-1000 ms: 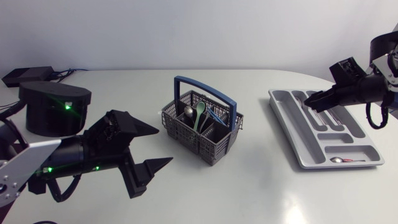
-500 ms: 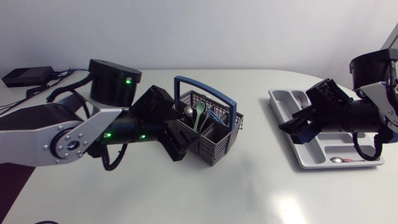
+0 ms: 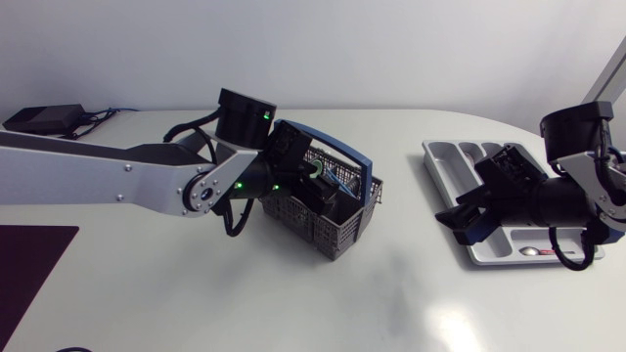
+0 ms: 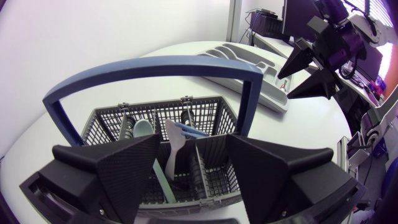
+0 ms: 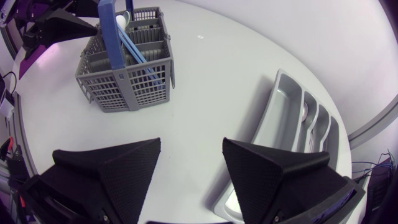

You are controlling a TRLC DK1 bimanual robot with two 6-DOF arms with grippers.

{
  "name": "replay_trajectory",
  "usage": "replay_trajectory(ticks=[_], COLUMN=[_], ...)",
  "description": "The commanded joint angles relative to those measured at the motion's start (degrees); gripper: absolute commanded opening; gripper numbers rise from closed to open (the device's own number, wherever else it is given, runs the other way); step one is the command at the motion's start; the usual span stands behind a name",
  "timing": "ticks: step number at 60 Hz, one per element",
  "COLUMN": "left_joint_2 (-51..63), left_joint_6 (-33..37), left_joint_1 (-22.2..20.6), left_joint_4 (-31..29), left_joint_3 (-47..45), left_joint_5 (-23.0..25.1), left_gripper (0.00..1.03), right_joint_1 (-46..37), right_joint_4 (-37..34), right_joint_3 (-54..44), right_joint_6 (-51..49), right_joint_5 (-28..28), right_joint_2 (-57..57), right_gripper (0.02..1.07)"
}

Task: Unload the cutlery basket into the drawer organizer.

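The grey cutlery basket (image 3: 337, 220) with a blue handle (image 3: 323, 140) stands mid-table. It holds a pale green spoon (image 4: 142, 127), a white spoon (image 4: 171, 144) and a blue-handled piece (image 4: 190, 130). My left gripper (image 3: 305, 188) hangs over the basket's near-left side, open. In the left wrist view the left gripper (image 4: 191, 167) has the spoon handles below its gap, with neither finger touching them. The grey drawer organizer (image 3: 445, 154) lies at the right. My right gripper (image 3: 458, 217) is open and empty, well above the organizer's left front edge, facing the basket (image 5: 124, 71).
A small black box (image 3: 44, 119) with cables sits at the table's far left corner. A piece of cutlery (image 3: 529, 252) lies in the organizer's front compartment, partly behind my right arm. Bare white tabletop lies between the basket and the organizer (image 5: 298, 124).
My left arm swung from the front left up to the basket, and its fingers narrowed over it. My right arm pulled back from over the organizer towards its left front edge.
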Motion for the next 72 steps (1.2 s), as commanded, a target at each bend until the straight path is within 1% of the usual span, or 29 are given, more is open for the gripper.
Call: replay_trajectory(ticks=[1, 7, 8, 11, 13, 22, 23, 25, 31, 34, 36, 43, 45, 48, 52, 57, 72], left_joint_2=[2.43, 3.75, 3.92, 4.27, 4.54, 4.71, 4.89, 5.15, 5.94, 6.12, 6.21, 6.38, 6.47, 6.3, 5.59, 4.01, -2.67], left_joint_6=[-2.06, -2.33, -2.5, -2.59, -2.68, -2.85, -2.85, -2.85, -2.85, -2.85, -2.85, -2.85, -2.94, -3.03, -3.03, -3.2, -3.38], left_joint_1=[-0.01, -0.01, -0.01, -0.09, -0.36, -0.89, -0.89, -0.97, -1.06, -1.15, -1.24, -1.33, -1.33, -1.24, -1.15, -0.8, -1.06], left_joint_4=[1.36, 1.88, 2.32, 2.76, 2.76, 2.94, 3.03, 3.03, 3.03, 3.03, 3.03, 3.2, 3.55, 3.82, 3.91, 4.08, 4.52], left_joint_3=[2.68, 3.29, 3.38, 3.73, 4.08, 4.26, 4.35, 4.35, 4.7, 4.79, 4.96, 5.23, 5.31, 5.31, 4.79, 3.64, -0.31], left_joint_5=[-0.57, -1.62, -1.8, -1.89, -1.89, -2.06, -2.06, -2.06, -2.06, -2.06, -1.97, -1.97, -1.97, -1.97, -1.97, -1.89, -1.89], left_gripper=[0.58, 0.52, 0.49, 0.44, 0.39, 0.3, 0.27, 0.24, 0.24, 0.23, 0.2, 0.19, 0.14, 0.09, 0.06, 0.06, 0.06], right_joint_1=[0.0, -0.36, -0.53, -0.71, -0.88, -1.15, -1.15, -1.15, -1.15, -1.15, -1.15, -1.15, -1.15, -1.15, -1.15, -1.15, -0.71], right_joint_4=[0.75, 1.1, 1.28, 1.37, 1.81, 1.9, 1.9, 1.9, 1.9, 1.9, 1.9, 1.98, 1.98, 1.98, 2.25, 3.48, 3.48], right_joint_3=[-2.11, -2.63, -2.81, -3.07, -3.34, -3.95, -3.95, -4.04, -4.13, -4.13, -4.22, -4.48, -4.57, -4.57, -4.83, -5.27, -5.62], right_joint_6=[0.06, -0.29, -0.47, -0.65, -0.91, -1.09, -1.09, -1.09, -1.0, -1.0, -1.0, -0.91, -0.82, -0.82, -0.82, -0.82, -0.56], right_joint_5=[-0.1, -0.1, -0.1, -0.1, -0.1, -0.1, -0.1, -0.1, -0.1, -0.1, -0.1, -0.1, -0.1, -0.1, 0.16, 0.16, 0.25], right_joint_2=[-0.56, -0.65, -0.65, -0.65, -0.65, -0.83, -0.91, -0.91, -1.09, -1.09, -1.09, -1.09, -1.09, -1.09, -1.09, -0.91, -0.74], right_gripper=[0.75, 0.75, 0.75, 0.75, 0.75, 0.75, 0.75, 0.75, 0.75, 0.75, 0.75, 0.75, 0.75, 0.75, 0.75, 0.75, 0.75])
